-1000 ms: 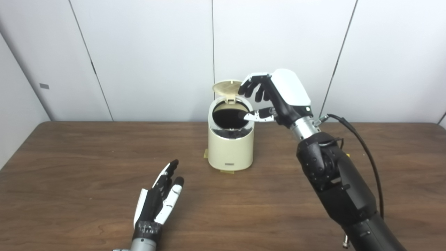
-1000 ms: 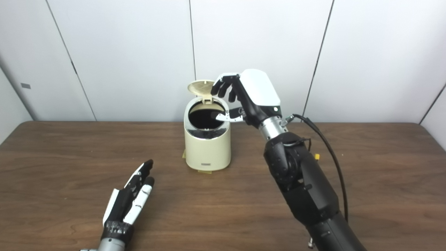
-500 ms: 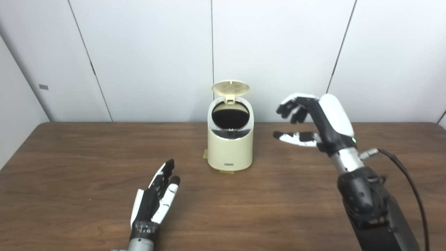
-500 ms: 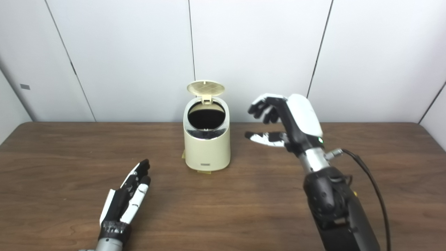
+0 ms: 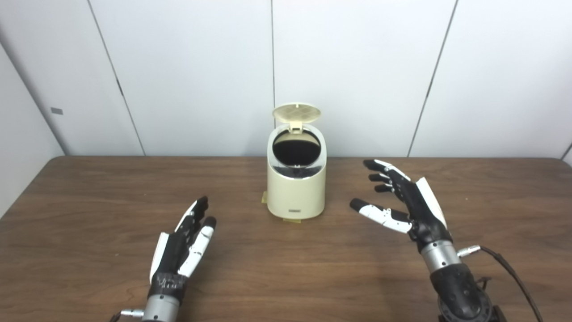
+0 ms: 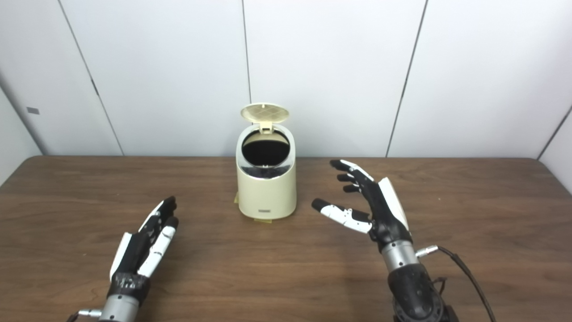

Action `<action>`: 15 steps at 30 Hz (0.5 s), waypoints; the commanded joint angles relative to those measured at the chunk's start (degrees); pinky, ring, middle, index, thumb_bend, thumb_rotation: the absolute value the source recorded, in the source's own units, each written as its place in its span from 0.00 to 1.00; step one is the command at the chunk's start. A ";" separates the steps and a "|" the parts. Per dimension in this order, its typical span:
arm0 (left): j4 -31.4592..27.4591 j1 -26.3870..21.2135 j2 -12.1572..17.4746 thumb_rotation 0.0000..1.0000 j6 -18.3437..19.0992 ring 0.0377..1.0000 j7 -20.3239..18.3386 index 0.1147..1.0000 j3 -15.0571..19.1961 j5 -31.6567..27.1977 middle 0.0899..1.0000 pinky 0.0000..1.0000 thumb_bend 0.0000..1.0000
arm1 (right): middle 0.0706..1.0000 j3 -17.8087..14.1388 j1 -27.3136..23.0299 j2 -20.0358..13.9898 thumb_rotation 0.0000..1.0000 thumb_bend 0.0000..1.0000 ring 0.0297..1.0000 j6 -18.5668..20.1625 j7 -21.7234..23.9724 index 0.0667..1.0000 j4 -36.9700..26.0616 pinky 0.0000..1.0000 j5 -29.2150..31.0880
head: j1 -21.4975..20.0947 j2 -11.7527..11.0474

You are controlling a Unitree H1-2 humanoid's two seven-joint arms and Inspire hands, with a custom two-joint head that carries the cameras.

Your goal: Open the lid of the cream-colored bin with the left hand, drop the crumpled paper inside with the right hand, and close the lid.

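Brown wood-grain table [image 5: 89,210] fills the lower part of both views, backed by pale grey wall panels [image 5: 196,71] split by thin dark seams. Toward the back middle of the table stands the cream-colored bin [image 5: 296,188], a small rounded canister with a shiny band round its sloping mouth. Its lid [image 5: 296,113] is tipped up and back on the rear hinge, showing a gridded underside. The opening is black inside, and whether any paper lies in there cannot be made out. Bits of yellowish tape [image 5: 264,197] peek out at the bin's base. The left hand [image 5: 182,250] lies low over the near table, fingers straight and empty. The right hand [image 6: 371,205] hovers right of the bin, fingers spread, grasping nothing.
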 commanded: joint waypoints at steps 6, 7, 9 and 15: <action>-0.66 -6.95 2.49 0.78 -1.03 0.98 -0.29 0.98 -2.44 6.30 0.97 0.96 0.50 | 1.00 -1.38 2.01 0.44 1.00 0.60 0.97 -2.52 -0.76 1.00 0.18 0.93 3.95 | 0.17 -0.26; -0.48 -7.94 2.93 0.79 -0.94 0.99 -0.34 0.98 -2.95 7.55 0.98 0.96 0.50 | 1.00 -1.42 2.26 0.54 1.00 0.60 0.97 -2.37 -0.82 1.00 0.11 0.94 4.09 | 0.51 -0.63; 0.01 -9.62 3.50 0.80 -0.99 0.99 -0.44 0.98 -3.64 9.10 0.98 0.97 0.51 | 0.99 -1.66 2.55 0.84 1.00 0.59 0.96 -2.05 -1.11 1.00 0.11 0.94 4.42 | 0.78 -0.79; 1.00 -14.67 3.59 0.81 0.84 0.98 -1.54 0.97 -4.46 9.65 0.98 0.95 0.54 | 0.98 -2.99 3.39 1.65 1.00 0.58 0.96 -2.62 -1.70 1.00 0.64 0.97 7.18 | 2.00 -1.94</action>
